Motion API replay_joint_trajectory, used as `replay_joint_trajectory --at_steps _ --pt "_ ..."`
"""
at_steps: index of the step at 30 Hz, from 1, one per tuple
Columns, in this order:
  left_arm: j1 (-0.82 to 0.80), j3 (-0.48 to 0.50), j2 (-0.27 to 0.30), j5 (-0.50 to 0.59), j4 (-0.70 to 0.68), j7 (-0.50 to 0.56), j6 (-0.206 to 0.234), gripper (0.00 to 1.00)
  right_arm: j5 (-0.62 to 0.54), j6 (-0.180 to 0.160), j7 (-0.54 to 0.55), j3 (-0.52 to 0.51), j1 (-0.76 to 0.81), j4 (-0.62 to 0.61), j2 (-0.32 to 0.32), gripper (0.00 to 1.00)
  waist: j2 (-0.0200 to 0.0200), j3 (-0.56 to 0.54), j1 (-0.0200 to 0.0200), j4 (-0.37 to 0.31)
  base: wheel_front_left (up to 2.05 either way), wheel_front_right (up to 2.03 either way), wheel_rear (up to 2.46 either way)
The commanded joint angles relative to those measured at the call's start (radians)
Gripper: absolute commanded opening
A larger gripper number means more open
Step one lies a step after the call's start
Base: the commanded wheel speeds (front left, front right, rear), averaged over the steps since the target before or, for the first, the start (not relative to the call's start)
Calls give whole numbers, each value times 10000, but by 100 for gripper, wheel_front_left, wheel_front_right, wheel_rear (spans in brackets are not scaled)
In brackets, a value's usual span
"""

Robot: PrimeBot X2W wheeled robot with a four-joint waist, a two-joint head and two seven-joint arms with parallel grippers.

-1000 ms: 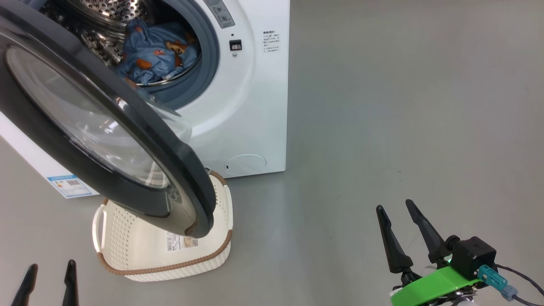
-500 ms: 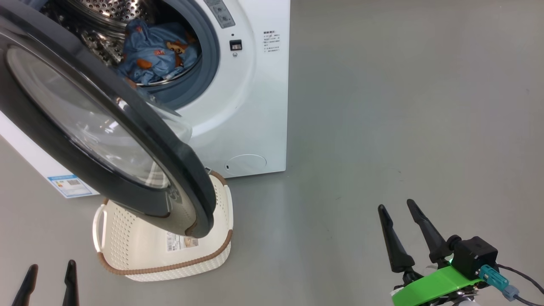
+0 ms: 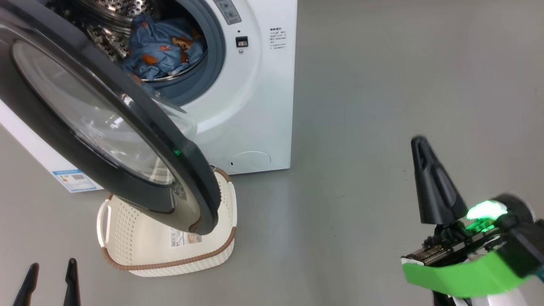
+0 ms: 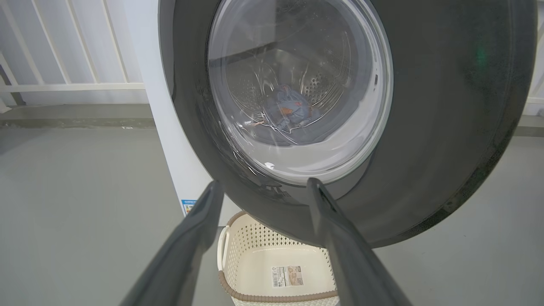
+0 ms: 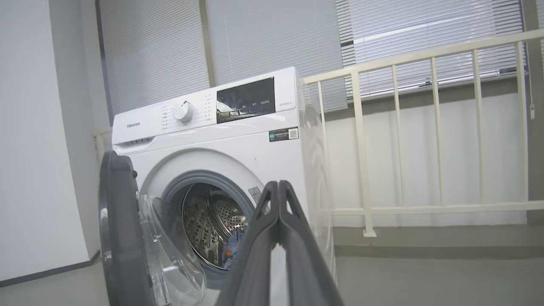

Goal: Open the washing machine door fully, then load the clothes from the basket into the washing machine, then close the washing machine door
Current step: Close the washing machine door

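The white washing machine point(image 3: 255, 106) stands with its black-rimmed door point(image 3: 187, 170) swung wide open, hanging over the basket point(image 3: 170, 264). The blue printed clothes point(image 3: 163, 46) lie inside the steel drum. On the basket's floor I see just a paper label. My left gripper point(image 3: 50, 272) is low at the left, open, with nothing between its fingers; in its wrist view the gripper point(image 4: 263, 183) points at the door point(image 4: 425, 127) and basket point(image 4: 238, 238). My right gripper point(image 3: 420, 146) is raised at the right, shut on nothing; the right wrist view shows it point(image 5: 278, 185) facing the machine point(image 5: 221, 144).
Bare grey floor point(image 3: 403, 85) stretches to the right of the machine. A white railing point(image 5: 425, 127) and window blinds stand behind it. A pale wall point(image 5: 38, 148) runs along the door's side.
My right gripper has shut its fingers and lifted higher at the right. The head camera shifted slightly. My left gripper, the door and the basket have stayed put.
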Motion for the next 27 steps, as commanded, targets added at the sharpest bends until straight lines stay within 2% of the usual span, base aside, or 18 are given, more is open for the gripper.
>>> replay_joint_trajectory --at_steps 1,5,10,14,19,27 --pt "-316 384 180 -39 -251 -93 -29 100 -70 62 -46 324 -329 -363 15 0 0 5 0 20 0 0 0" --pt "-335 306 185 -87 -194 -93 -29 100 -277 62 -46 986 -434 -1197 15 0 0 11 0 144 0 0 0" --pt "-419 120 177 -179 -83 -93 -29 100 -973 62 -46 2581 -675 -1018 15 0 0 26 0 472 0 0 0" --pt "-455 20 170 -268 -17 -93 -29 100 -1369 62 -46 3573 -955 -352 15 0 0 66 0 815 0 0 0" --pt "-541 -107 153 -359 56 -93 -29 100 -1316 62 -46 4694 -1396 878 15 0 0 141 0 1341 0 0 0" --pt "-734 -382 144 -545 119 -93 -29 100 -765 62 -46 5626 -2102 3011 15 0 0 431 0 2244 0 0 0"
